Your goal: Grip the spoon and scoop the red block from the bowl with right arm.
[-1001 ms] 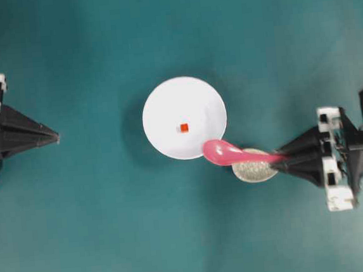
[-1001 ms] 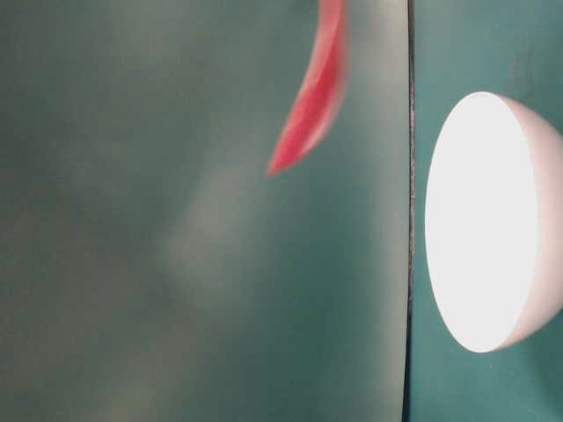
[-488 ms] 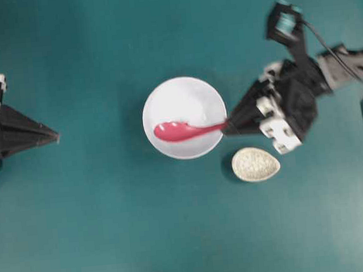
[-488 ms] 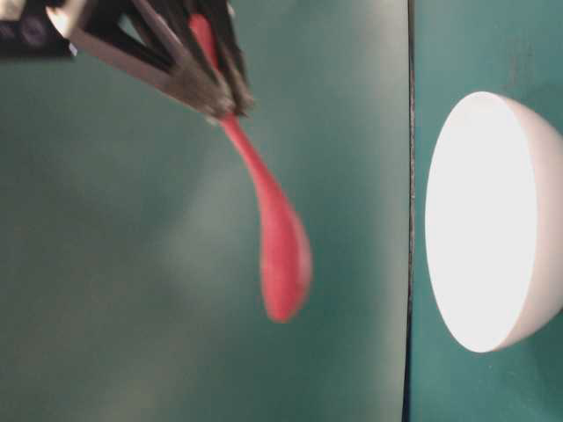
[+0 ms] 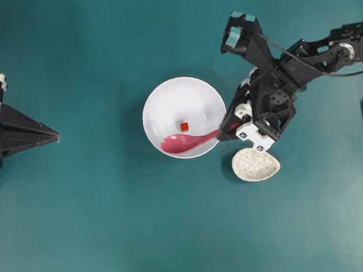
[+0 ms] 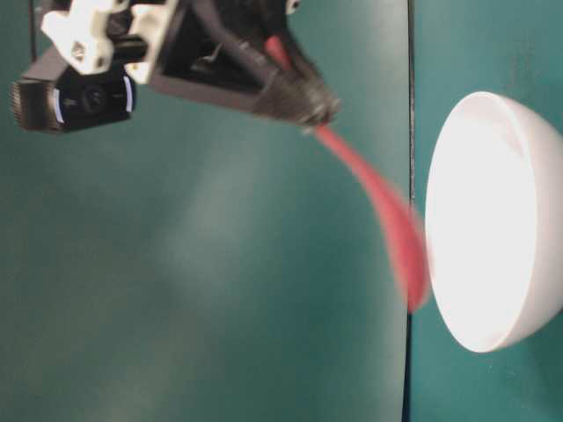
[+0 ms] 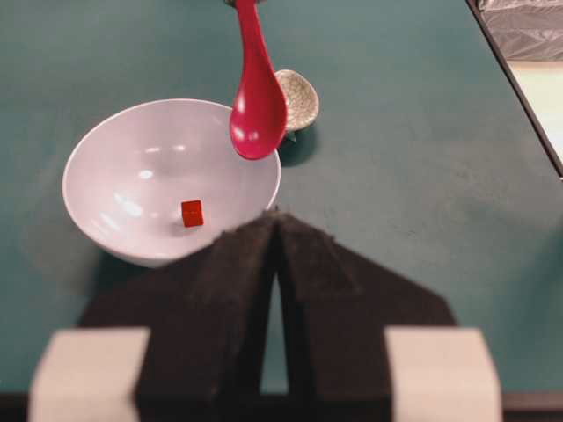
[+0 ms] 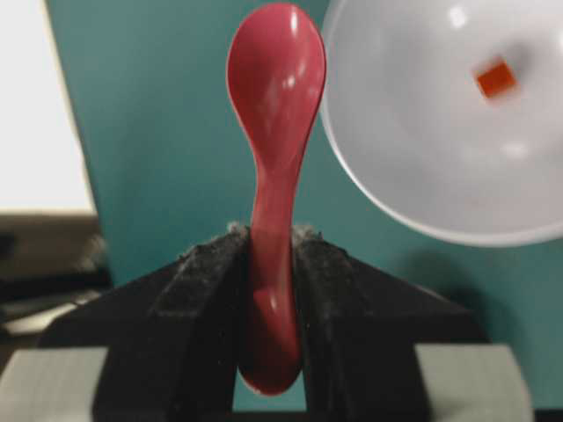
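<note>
On the far left, my left gripper sat still with its two tips pressed together and nothing between them. It had not moved at all.

In the middle sat the white bowl. The tiny red block was lying on the bottom of it, just where it was a second ago. Half a second ago the spoon covered that spot from above, so I could not see the block then. Now I could see it again.

The spoon had slid to the near side of the bowl. Its scoop hung over the rim there, close beside the block, and I think it was not touching it. The scoop had no block in it.

On the right, my right gripper was squeezing the spoon's handle tight between its jaws. The arm had swung in and tipped the spoon down toward the bowl. Just beside it lay the little speckled dish.

So the spoon was gripped, but the scooping was not done yet, I judged.
</note>
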{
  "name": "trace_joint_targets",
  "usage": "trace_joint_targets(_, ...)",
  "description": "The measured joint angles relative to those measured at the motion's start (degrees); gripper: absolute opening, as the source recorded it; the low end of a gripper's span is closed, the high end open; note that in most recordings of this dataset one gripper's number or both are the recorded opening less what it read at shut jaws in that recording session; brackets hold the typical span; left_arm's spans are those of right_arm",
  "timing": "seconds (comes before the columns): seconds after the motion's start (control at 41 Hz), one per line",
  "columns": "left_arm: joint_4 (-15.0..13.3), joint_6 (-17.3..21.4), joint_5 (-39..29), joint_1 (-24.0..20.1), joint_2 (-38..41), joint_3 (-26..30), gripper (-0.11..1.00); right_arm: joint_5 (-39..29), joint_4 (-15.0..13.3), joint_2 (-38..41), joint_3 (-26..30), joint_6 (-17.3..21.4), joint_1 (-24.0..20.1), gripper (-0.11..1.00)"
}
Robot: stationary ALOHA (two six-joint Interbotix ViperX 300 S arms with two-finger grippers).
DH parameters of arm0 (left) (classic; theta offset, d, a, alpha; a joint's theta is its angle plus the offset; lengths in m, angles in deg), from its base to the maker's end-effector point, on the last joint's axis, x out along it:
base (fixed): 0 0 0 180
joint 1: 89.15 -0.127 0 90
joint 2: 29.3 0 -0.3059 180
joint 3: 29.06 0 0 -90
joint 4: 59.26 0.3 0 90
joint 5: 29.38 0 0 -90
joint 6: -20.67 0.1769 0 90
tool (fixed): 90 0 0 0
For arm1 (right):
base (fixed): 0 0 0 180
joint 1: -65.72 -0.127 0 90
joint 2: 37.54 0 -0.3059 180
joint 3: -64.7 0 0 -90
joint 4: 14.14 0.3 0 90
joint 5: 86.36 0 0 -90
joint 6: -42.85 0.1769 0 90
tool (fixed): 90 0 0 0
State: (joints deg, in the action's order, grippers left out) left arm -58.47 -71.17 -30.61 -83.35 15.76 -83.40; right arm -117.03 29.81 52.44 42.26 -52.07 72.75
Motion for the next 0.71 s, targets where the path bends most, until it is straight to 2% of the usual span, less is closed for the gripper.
trace_joint_targets(0.146,0.09,0.44,0.0,0.0,0.0,0.0,0.0,-6.68,-10.72,2.81,3.43,9.23,-0.09,0.23)
trace_joint_targets(0.22,0.0,0.44,0.0,0.0,0.09,0.0,0.0,-10.81,-17.4,5.1,6.42,14.77,-0.35,0.23)
trace_joint_targets(0.293,0.0,0.44,0.0,0.0,0.09,-0.09,0.0,-13.97,-23.12,7.21,9.05,18.28,-0.97,0.23)
trace_joint_targets(0.391,0.09,0.44,0.0,-0.09,0.09,-0.09,0.0,-17.93,-28.74,9.67,12.22,21.27,-2.11,0.23)
trace_joint_targets(0.513,0.09,0.44,0.0,0.0,0.09,-0.09,0.0,-21.45,-31.99,11.6,15.12,22.41,-2.64,0.23)
trace_joint_targets(0.708,0.0,0.44,0.0,0.0,0.09,0.0,0.0,-23.38,-32.78,12.48,16.35,22.5,-2.55,0.23)
